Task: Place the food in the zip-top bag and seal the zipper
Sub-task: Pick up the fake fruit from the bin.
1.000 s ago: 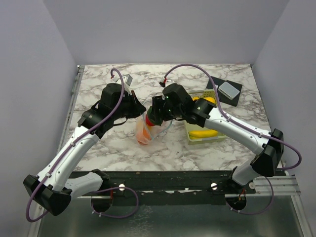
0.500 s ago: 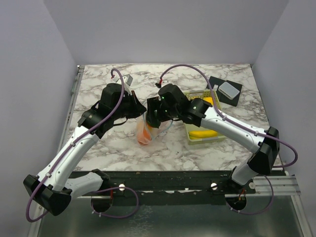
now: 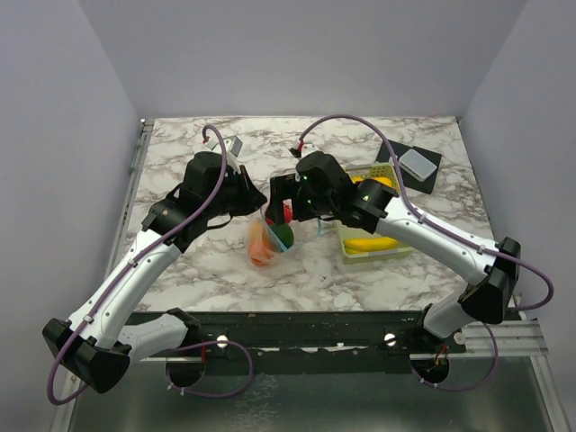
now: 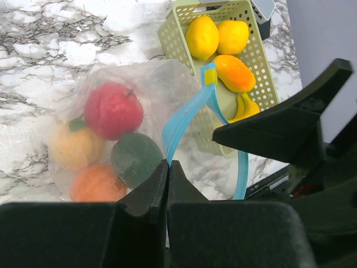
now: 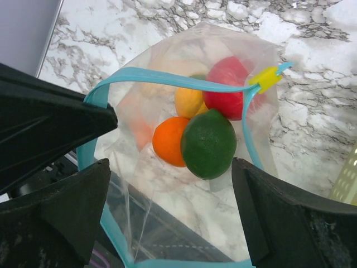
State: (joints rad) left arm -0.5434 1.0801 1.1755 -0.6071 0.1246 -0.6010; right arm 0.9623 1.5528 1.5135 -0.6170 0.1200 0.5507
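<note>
The small clear floppy zip-top bag [image 3: 268,241] lies near the middle of the marble table [image 3: 207,265], a little left of centre, with its mouth raised. The left claw [image 4: 168,165] is pinched tight on the bag's thin light blue zipper strip [image 4: 181,125], holding one side of the mouth up. The right claw [image 5: 170,167] hangs just over the mouth with its fingers [image 5: 290,223] spread wide, gripping nothing. Inside the bag sit glossy toy foods: a round green lime [image 5: 208,143], a round orange piece [image 5: 169,142], a red apple [image 5: 228,84] and a yellow-orange piece [image 5: 188,101]. A yellow slider [image 5: 266,78] sits on the strip. Just right of the bag, toward the right edge, a pale yellow-green perforated plastic basket [image 4: 173,53] holds yellow bananas [image 3: 369,243], two yellow lemons [image 4: 202,36] and an orange-yellow oval piece [image 4: 236,72]. Near the far right corner a small pale grey box [image 3: 417,162] rests on a black pad [image 3: 394,149].
</note>
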